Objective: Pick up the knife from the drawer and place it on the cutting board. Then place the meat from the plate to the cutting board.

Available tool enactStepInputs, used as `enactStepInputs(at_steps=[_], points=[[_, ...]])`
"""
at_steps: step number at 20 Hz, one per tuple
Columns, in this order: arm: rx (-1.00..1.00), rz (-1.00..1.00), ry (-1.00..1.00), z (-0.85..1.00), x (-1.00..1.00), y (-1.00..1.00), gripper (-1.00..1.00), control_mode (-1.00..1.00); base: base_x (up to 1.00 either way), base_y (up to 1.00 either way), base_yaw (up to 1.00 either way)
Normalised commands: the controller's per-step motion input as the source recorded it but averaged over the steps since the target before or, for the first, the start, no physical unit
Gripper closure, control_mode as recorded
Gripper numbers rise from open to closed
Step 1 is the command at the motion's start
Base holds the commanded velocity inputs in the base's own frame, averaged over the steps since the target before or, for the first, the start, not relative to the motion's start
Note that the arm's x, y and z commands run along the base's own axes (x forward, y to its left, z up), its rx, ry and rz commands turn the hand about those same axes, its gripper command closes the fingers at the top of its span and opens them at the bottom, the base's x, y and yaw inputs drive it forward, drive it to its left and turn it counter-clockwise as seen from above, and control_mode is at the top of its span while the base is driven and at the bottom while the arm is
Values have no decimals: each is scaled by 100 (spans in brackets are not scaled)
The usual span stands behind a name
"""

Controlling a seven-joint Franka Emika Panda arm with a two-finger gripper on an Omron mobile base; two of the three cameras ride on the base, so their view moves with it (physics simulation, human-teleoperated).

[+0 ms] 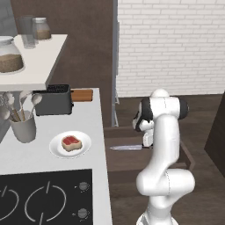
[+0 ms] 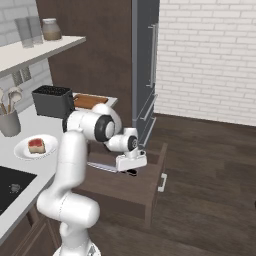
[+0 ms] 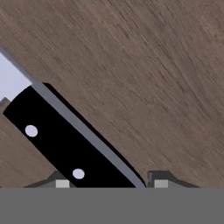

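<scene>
The knife [image 3: 65,140] lies in the open drawer [image 2: 150,195], and its black riveted handle runs down between my two fingertips. My gripper [image 3: 110,183] is shut on that handle, low inside the drawer [image 1: 184,154]. The silver blade [image 1: 125,147] points left toward the counter and also shows under my hand [image 2: 102,167]. The reddish-brown cutting board [image 1: 82,95] lies at the counter's far end behind the toaster. The red meat [image 1: 71,143] sits on the white plate [image 1: 57,149] at mid-counter, well left of my gripper [image 2: 131,171].
A black toaster [image 1: 53,100] stands between the plate and the cutting board. A grey cup of spoons and ladles [image 1: 23,127] stands left of the plate. The black stovetop [image 1: 44,197] fills the near counter. A shelf with jars hangs above.
</scene>
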Motion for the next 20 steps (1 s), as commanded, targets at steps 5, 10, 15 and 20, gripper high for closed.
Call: enactStepInputs(at_steps=[5,10,15,20], points=[[4,-5,-19,99,-76,-1,100,-100,0,0,0],[8,-17,-27,100,-53,-15,100,-100,0,0,0],[8,-20,-21,100,-84,-26,100,-100,0,0,0],[1,-15,-11,100,-89,-1,100,-100,0,0,0]])
